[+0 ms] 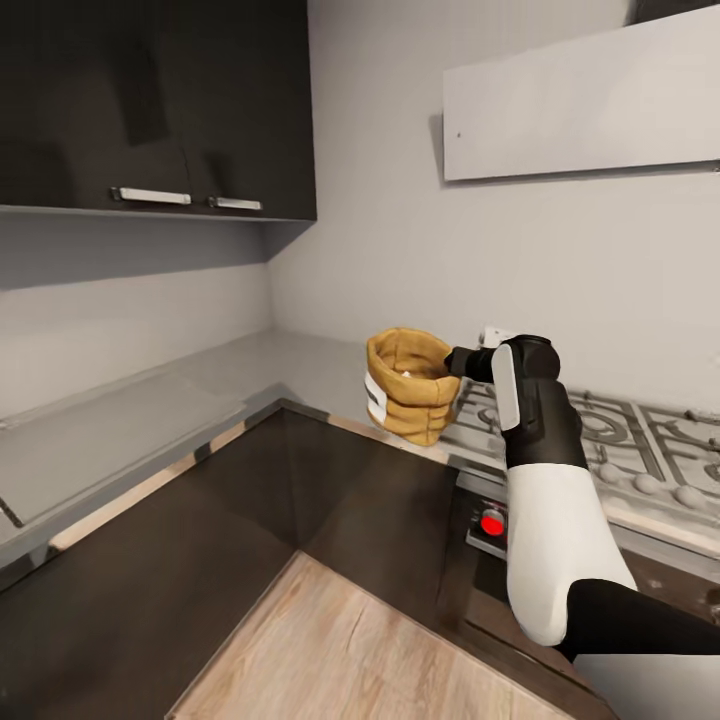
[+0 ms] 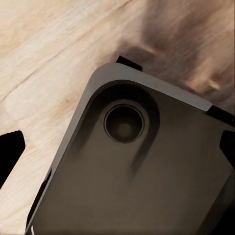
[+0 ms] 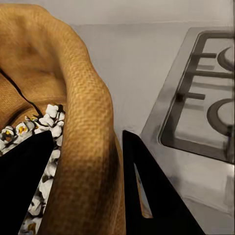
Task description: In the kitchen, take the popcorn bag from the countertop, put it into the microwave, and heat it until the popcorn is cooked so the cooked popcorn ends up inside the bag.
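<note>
Right pincer (image 3: 88, 191) is what's closest to the wrist cam: two black fingers clamped on the rolled rim of the squat tan-brown crumpled paper popcorn bag (image 1: 410, 385), one inside by the pale off-white popcorn bits (image 3: 41, 129), one outside. Bag looks lifted off the shiny grey bench (image 1: 150, 420), with the steel gas hob (image 1: 620, 440) just past the outer finger. Keep it upright, carry slow. Left pincer: can't tell.
</note>
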Available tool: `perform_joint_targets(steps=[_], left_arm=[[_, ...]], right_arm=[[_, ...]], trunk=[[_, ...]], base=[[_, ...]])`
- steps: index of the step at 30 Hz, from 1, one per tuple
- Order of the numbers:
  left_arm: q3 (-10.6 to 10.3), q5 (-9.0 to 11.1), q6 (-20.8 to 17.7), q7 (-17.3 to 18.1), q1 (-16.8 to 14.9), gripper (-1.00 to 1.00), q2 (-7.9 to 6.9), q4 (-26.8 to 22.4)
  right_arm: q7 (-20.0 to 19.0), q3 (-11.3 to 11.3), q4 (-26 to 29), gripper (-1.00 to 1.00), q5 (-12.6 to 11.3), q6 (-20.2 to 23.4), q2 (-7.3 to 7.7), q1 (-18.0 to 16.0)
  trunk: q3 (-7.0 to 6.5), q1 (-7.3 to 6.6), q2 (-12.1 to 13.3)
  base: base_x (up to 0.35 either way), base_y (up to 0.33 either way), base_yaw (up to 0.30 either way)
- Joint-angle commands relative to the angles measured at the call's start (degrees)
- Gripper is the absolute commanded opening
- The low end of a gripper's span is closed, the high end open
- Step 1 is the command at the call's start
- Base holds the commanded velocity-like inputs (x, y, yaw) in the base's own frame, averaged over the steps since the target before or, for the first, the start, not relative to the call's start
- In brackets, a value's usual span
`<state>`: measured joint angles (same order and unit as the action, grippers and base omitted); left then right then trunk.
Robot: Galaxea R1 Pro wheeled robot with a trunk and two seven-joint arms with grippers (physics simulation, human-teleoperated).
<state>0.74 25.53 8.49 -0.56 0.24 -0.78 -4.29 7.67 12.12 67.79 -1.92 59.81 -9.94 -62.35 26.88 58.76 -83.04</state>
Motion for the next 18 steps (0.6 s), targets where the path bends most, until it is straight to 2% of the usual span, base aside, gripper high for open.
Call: perform_joint_targets(steps=[1, 7, 9, 13, 18], left_arm=[[0.0, 0.0, 0.0, -0.1, 0.0, 1.00, 0.00, -0.1], [0.1, 0.3, 0.0, -0.1, 0.0, 1.00, -0.08, -0.1], [0.1, 0.3, 0.0, -0.1, 0.0, 1.00, -0.09, -0.1], [0.1, 0.3, 0.0, -0.1, 0.0, 1.00, -0.14, -0.1], [0.1, 0.3, 0.0, -0.1, 0.0, 1.00, -0.15, -0.1]], right_arm=[[0.3, 0.1, 0.0, -1.00, -0.3, 0.2, -0.06, -0.1], [0.2, 0.1, -0.3, -1.00, -0.6, 0.2, -0.06, -0.1], [0.5, 0.1, -3.7, -1.00, -0.4, 0.2, -0.06, -0.1], [0.3, 0.5, -5.9, -1.00, -0.7, 0.2, -0.04, 0.1], [-0.4, 0.6, -5.8, -1.00, -1.0, 0.2, 0.59, 3.1]], trunk=[[0.05, -0.03, 0.0], [0.05, -0.03, 0.0], [0.05, -0.03, 0.0], [0.05, -0.03, 0.0], [0.05, -0.03, 0.0]], base=[[-0.345, 0.000, 0.000], [-0.345, 0.000, 0.000], [-0.345, 0.000, 0.000], [-0.345, 0.000, 0.000], [-0.345, 0.000, 0.000]])
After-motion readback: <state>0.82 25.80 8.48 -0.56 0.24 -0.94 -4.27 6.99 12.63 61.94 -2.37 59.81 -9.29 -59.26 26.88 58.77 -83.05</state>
